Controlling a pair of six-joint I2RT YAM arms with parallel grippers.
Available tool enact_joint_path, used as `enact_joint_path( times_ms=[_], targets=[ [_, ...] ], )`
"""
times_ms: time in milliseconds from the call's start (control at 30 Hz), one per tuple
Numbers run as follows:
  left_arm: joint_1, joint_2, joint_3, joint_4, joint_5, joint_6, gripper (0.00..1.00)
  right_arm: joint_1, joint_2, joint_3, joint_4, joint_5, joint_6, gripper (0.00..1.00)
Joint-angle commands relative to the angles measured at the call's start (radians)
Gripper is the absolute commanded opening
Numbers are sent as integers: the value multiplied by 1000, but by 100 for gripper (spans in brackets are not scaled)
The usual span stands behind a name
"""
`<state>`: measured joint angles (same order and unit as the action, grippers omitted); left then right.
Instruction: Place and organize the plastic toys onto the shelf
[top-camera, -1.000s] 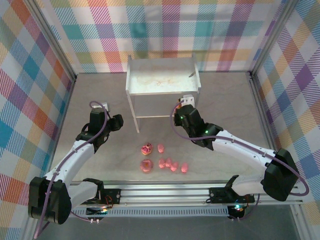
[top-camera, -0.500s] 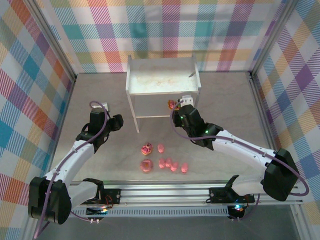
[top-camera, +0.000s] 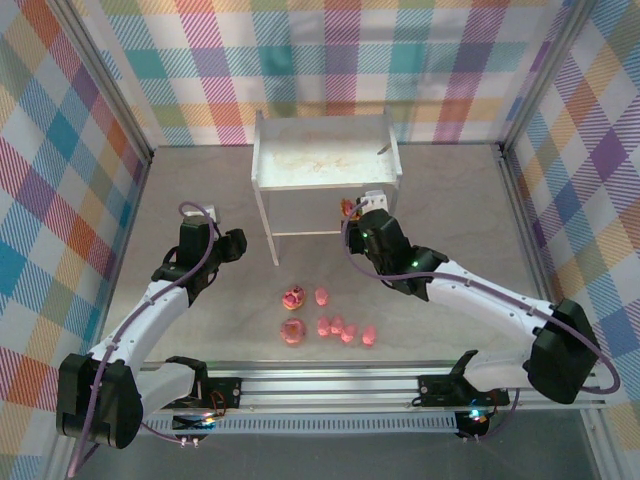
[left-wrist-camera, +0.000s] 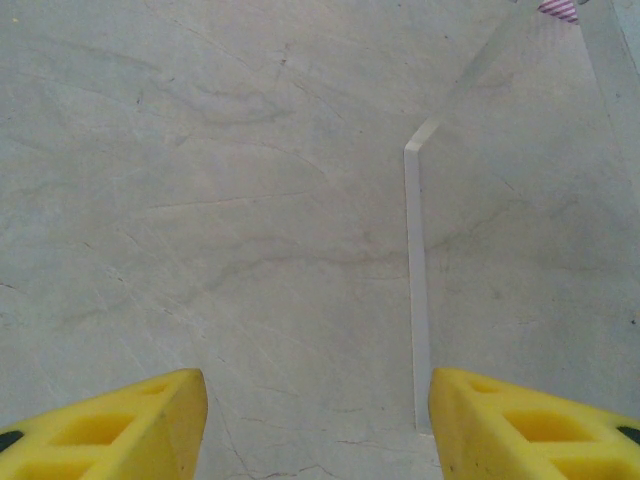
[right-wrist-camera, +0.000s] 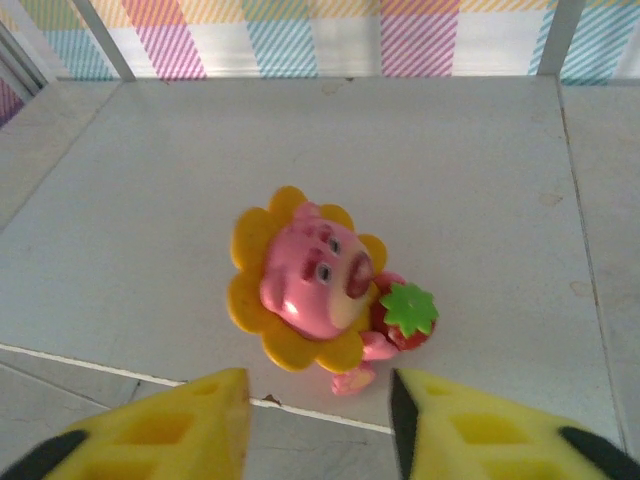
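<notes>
Right jaws newly parted off glossy petal-ringed figure (right-wrist-camera: 300, 285) on smooth shelf (right-wrist-camera: 480, 170); left jaws open, empty.

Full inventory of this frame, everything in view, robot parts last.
shelf: one, white, two tiers, far middle of the table
sunflower figure: one, pink face with yellow petals and a red strawberry, lying on the shelf's lower tier near its front edge
pig figures: five, pink, on the table in front of the arms, four in a row and one behind them
ring donut: one, pink, left end of that row
pink-red figure: one, just behind the donut
table: one, grey marbled
plaid walls: multicoloured, around the table
left gripper: yellow fingers, open, over bare table
right gripper: yellow fingers, open, just short of the sunflower figure
</notes>
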<state>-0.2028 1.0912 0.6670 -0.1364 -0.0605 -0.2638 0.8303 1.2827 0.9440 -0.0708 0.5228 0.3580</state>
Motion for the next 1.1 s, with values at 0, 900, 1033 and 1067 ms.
enact_joint_path(
  times_ms=[0, 900, 1033, 1067],
  targets=[
    [-14, -21, 12, -15, 11, 24, 60, -3, -73, -17, 16, -12, -3, 49],
    [-101, -160, -45, -91, 13, 41, 59, -8, -235, -11, -296, -142, 16, 52],
    [-195, -199, -63, -150, -35, 16, 59, -18, -241, -15, -377, -137, 47, 57],
    [-225, -207, -69, -178, -51, 6, 60, -19, -239, -14, -406, -146, 53, 58]
  ],
)
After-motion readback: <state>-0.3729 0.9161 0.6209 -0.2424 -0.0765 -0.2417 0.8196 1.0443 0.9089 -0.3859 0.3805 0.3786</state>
